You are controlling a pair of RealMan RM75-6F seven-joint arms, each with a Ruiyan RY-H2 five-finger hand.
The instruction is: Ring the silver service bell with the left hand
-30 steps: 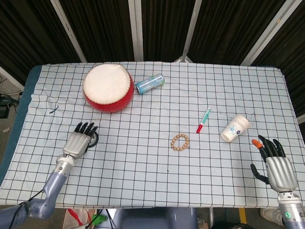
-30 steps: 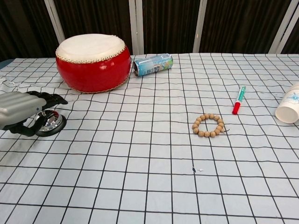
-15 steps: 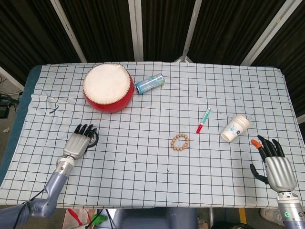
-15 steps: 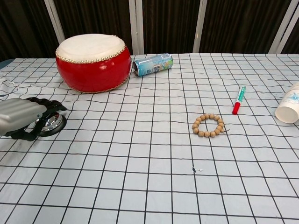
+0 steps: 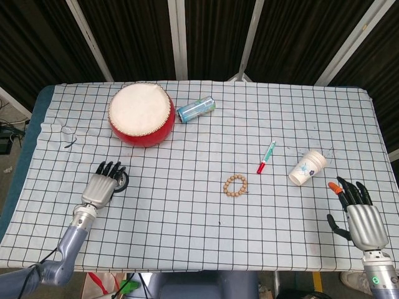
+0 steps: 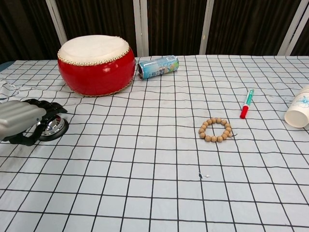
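The silver service bell with its black base sits on the checked cloth at the left; most of it is covered in the head view. In the chest view the bell shows under the dark fingertips of my left hand. My left hand lies flat over the bell with its fingers stretched forward, resting on or just above the top; whether they touch cannot be told. My right hand stays at the near right edge, fingers spread, holding nothing.
A red drum and a lying can stand behind the bell. A bead bracelet, a red-capped marker and a tipped paper cup lie mid to right. A small clear thing sits at the far left.
My left hand's fingers have come down over the bell and the hand has drawn back slightly. The right hand has barely moved.
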